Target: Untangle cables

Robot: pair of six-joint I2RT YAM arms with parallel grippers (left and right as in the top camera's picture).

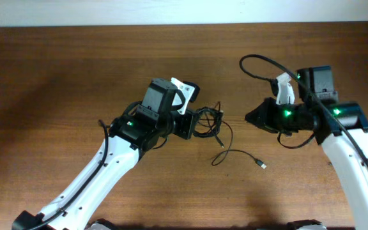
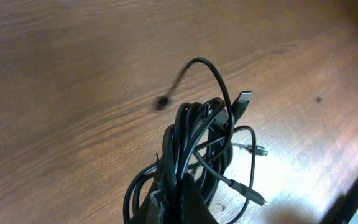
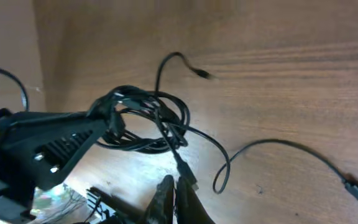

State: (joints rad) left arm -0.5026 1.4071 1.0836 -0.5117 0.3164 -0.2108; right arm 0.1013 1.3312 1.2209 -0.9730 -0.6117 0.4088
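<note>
Cables (image 1: 208, 122) hang in one tangled bundle above the table (image 1: 56, 76), the strands too knotted to count. Four plug ends show in the left wrist view. Left gripper (image 1: 193, 124) pinches the bundle. One loose tail ends in a plug (image 1: 260, 165). Right gripper (image 1: 250, 118) is nearby, fingers pressed together, holding nothing.
</note>
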